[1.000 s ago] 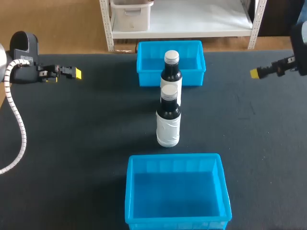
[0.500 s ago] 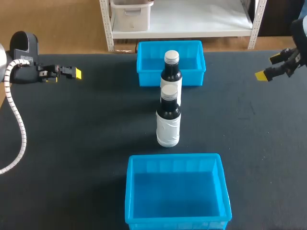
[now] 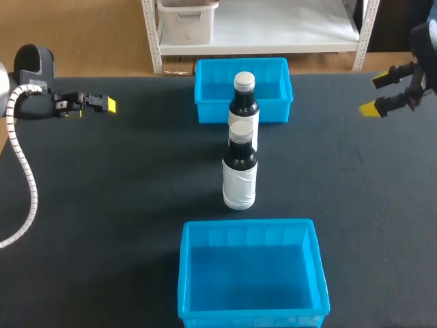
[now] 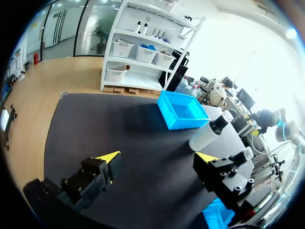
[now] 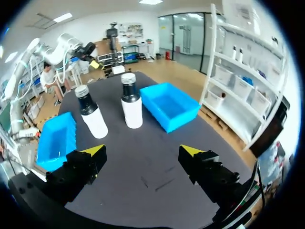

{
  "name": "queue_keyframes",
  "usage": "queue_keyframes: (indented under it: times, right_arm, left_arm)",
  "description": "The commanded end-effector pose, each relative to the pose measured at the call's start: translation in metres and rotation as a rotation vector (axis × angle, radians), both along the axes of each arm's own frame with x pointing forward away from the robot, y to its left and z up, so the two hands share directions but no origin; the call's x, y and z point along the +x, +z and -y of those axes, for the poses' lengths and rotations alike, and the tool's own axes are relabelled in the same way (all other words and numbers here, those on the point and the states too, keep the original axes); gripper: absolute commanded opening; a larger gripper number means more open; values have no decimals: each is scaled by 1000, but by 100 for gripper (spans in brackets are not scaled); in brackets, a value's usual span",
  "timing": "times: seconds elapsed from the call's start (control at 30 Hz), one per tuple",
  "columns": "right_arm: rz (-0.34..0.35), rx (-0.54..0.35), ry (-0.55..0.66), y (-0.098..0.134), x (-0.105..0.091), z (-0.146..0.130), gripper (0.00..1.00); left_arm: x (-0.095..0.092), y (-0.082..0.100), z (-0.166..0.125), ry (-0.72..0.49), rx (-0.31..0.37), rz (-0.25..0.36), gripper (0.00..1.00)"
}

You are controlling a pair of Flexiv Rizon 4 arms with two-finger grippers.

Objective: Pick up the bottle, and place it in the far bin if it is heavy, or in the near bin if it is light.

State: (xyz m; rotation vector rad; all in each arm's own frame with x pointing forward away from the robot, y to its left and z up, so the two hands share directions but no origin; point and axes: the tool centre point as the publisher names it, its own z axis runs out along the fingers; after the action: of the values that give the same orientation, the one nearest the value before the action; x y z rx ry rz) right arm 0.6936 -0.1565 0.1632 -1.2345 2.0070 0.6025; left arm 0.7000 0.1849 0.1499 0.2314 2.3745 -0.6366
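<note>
A dark worktop (image 3: 123, 191) carried two blue bins and two dark bottles with white labels and pale caps. The left claw (image 3: 108, 104) hung over the worktop's left side, well apart from everything on it. In its wrist view its yellow-tipped fingers stood spread wide with nothing between them. Ahead of that claw lay the far bin (image 3: 209, 109). The two bottles stood upright ahead of it too, past one of its fingers, and a corner of the near bin (image 3: 186, 273) showed beside that same finger.

The right claw (image 3: 374, 94) hung over the worktop's right side, also gaping wide and holding nothing. Ahead of it, both bottles stood on the worktop between the two bins and inside neither. The farther bottle (image 3: 244, 102) stood just in front of the far bin's wall. The nearer bottle (image 3: 240, 174) stood a little apart from it, toward the near bin. From the right claw the far bin lay ahead beside the bottles, and the near bin lay off beside one finger. Neither claw touched a bottle or a bin.
</note>
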Motion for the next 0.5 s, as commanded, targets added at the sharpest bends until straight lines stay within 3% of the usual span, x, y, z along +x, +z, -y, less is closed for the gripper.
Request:
queue_keyframes:
  times: [0.03,0.13,0.2,0.5]
  right_arm:
    - [23,49,105,-6,-4,-2,100]
    - [32,36,147,-9,-7,-4,100]
    - [-11,-8,136,-10,-6,-4,100]
    - [-11,-8,136,-10,-6,-4,100]
  left_arm:
    - [0,0,0,0,0,0,100]
    - [0,0,0,0,0,0,100]
    - [0,0,0,0,0,0,100]
    - [0,0,0,0,0,0,100]
